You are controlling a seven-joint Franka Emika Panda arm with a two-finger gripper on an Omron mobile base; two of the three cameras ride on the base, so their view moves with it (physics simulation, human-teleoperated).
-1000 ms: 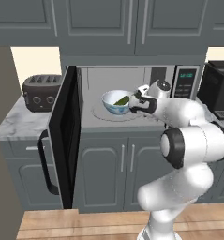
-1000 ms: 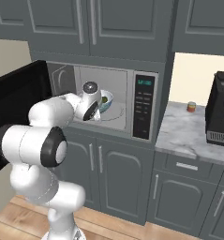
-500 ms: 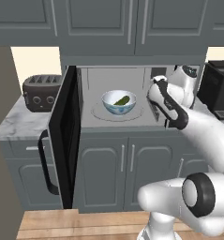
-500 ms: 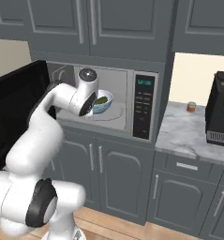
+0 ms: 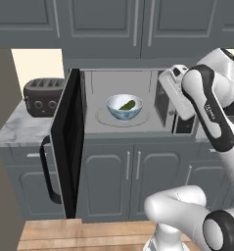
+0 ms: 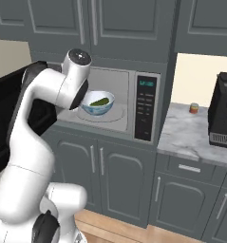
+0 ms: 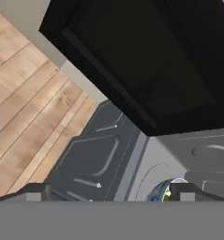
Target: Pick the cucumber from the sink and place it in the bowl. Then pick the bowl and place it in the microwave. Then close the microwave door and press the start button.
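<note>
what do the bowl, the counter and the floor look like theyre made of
The bowl looks like glazed ceramic: white with a blue pattern outside, though it could be plastic. The counter looks like polished marble, pale grey with darker veins. The floor looks like wood planks: light brown, with grain lines and seams.

base views: flank arm, share microwave point(image 5: 133, 103) | hand view: looks down on door point(image 7: 146, 61)
</note>
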